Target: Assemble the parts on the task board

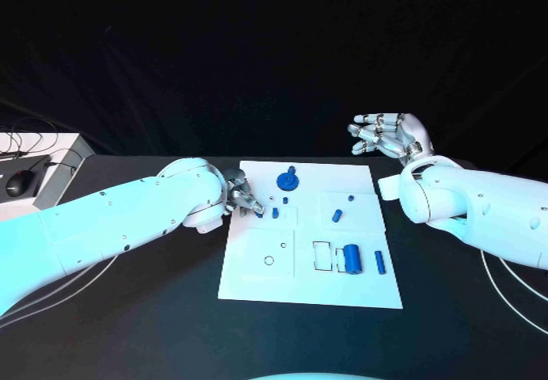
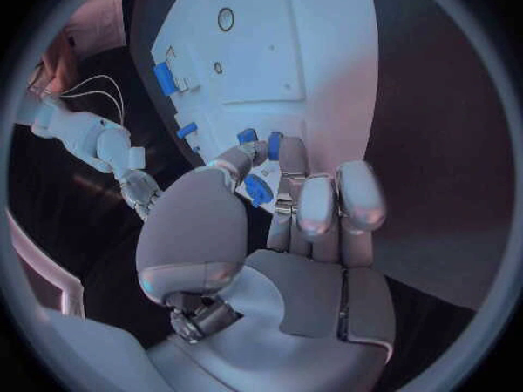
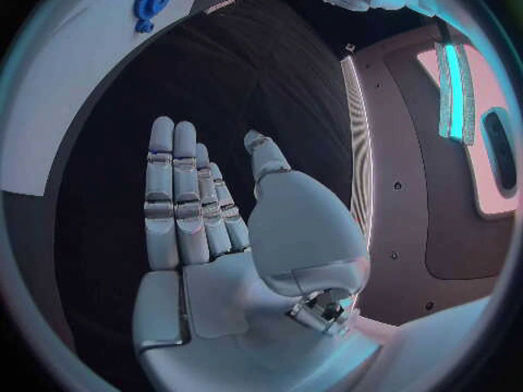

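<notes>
The white task board [image 1: 308, 285] lies in the middle of the black table. My left hand [image 1: 242, 198] reaches over its left edge, and thumb and fingers pinch a small blue part [image 2: 258, 189]. Two short blue pegs [image 1: 275, 212] stand just beyond the fingertips [image 2: 286, 158]. A blue gear [image 1: 288, 181] sits at the board's far edge. Another peg [image 1: 337, 214] is right of centre, and a thick blue cylinder [image 1: 352, 259] and a thin bar [image 1: 380, 262] lie near the front right. My right hand [image 1: 382, 134] hangs raised off the far right corner, fingers [image 3: 174, 200] straight, holding nothing.
A pale box [image 1: 57, 170] with a computer mouse [image 1: 17, 184] and cables stands at the table's far left. Bare black tabletop [image 1: 137, 317] surrounds the board on the front and on both sides.
</notes>
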Robot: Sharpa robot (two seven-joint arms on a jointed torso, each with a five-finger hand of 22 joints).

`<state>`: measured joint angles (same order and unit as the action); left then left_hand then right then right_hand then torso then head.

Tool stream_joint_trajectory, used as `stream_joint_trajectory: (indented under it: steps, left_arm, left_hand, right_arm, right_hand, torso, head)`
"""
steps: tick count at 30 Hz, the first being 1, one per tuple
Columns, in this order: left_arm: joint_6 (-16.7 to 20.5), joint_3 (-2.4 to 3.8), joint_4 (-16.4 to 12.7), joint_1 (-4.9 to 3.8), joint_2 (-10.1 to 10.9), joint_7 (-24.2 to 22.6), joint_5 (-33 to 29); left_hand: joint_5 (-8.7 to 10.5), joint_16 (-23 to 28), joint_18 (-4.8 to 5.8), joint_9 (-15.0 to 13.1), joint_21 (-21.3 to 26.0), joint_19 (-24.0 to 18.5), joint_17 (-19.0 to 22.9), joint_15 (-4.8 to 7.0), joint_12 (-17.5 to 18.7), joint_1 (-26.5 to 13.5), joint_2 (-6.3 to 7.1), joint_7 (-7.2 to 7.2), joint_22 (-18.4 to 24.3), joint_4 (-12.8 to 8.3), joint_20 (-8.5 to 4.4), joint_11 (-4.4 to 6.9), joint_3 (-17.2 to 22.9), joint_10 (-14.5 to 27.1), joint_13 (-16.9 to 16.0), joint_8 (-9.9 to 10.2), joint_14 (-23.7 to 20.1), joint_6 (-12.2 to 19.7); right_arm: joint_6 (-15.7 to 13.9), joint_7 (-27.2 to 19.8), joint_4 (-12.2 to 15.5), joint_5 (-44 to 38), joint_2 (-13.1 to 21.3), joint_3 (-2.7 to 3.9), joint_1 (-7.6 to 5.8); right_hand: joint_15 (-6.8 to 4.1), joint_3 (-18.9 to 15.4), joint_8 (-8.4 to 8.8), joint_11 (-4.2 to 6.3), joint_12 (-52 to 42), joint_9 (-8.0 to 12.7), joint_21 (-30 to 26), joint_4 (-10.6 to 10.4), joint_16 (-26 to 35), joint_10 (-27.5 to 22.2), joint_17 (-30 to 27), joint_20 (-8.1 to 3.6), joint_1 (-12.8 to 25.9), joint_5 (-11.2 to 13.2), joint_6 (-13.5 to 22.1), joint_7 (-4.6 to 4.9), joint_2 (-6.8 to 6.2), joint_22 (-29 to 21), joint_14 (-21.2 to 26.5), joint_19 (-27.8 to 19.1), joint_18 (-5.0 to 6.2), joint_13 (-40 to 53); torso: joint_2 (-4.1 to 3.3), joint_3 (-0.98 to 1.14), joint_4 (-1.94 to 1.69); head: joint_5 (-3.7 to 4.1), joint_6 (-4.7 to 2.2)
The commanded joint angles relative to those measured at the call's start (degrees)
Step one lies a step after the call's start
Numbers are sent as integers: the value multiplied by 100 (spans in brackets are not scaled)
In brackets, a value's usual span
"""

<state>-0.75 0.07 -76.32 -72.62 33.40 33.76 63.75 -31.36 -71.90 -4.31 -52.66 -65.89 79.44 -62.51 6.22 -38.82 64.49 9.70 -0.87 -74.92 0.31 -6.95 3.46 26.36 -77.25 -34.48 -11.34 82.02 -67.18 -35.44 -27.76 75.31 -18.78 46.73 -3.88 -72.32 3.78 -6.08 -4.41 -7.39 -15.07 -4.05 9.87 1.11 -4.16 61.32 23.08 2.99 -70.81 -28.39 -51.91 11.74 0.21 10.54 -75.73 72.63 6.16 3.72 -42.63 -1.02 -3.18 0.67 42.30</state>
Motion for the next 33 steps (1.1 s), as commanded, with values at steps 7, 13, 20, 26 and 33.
stream_joint_trajectory:
  steps: [7,13,20,26,33]
  left_arm:
    - [242,-13,-188,32,119,-45,275]
    - [324,-12,-287,59,182,-80,295]
    - [342,-12,-351,77,208,-99,222]
    - [398,-12,-385,94,215,-115,195]
    - [582,-12,-388,109,208,-156,197]
  left_hand:
    - [-43,-37,90,-3,-33,15,-11,22,-32,65,-61,119,-319,-645,6,121,681,-125,10,-24,-4,-170]
    - [-42,-37,90,-1,-33,14,-10,22,-31,62,-60,119,-319,-646,7,121,684,-126,11,-25,-5,-171]
    - [-41,-38,90,4,-31,13,-7,23,-29,50,-56,121,-317,-650,7,122,698,-133,16,-29,-6,-174]
    - [-38,-41,89,7,-38,16,-6,23,-27,42,-59,122,-319,-648,10,122,705,-135,19,-36,-6,-174]
    - [-35,-41,87,7,-35,15,-4,24,-27,38,-67,123,-317,-643,10,123,709,-136,20,-37,-6,-172]
  right_arm:
    - [96,-85,7,-5,2,2,0]
    - [99,-84,-4,-5,6,2,0]
    - [103,-82,-14,-5,4,2,0]
    - [105,-83,-21,-6,-1,2,0]
    - [106,-82,-24,-6,-4,2,0]
  right_hand:
    - [7,3,-4,2,-36,6,19,-48,20,-51,-7,12,-23,-21,10,10,-29,-20,28,-40,19,-6]
    - [8,7,-3,1,-35,6,31,-46,19,-55,-10,12,-28,-27,12,11,-25,-36,30,-44,20,-6]
    - [8,7,-3,1,-35,6,31,-46,19,-55,-10,12,-28,-27,12,11,-25,-36,30,-44,20,-6]
    - [8,7,-3,1,-35,6,31,-46,19,-55,-10,12,-28,-27,12,11,-25,-36,30,-44,20,-6]
    - [8,11,-3,1,-35,6,49,-40,20,-55,-14,13,-31,-27,14,11,-23,-62,33,-51,20,-5]
  torso:
    - [-5,2,5]
    - [5,-2,-10]
    - [-1,1,4]
    - [2,2,3]
    - [-4,4,4]
  head:
    - [-2,17]
    - [-2,29]
    - [-14,25]
    - [-18,16]
    - [-20,3]
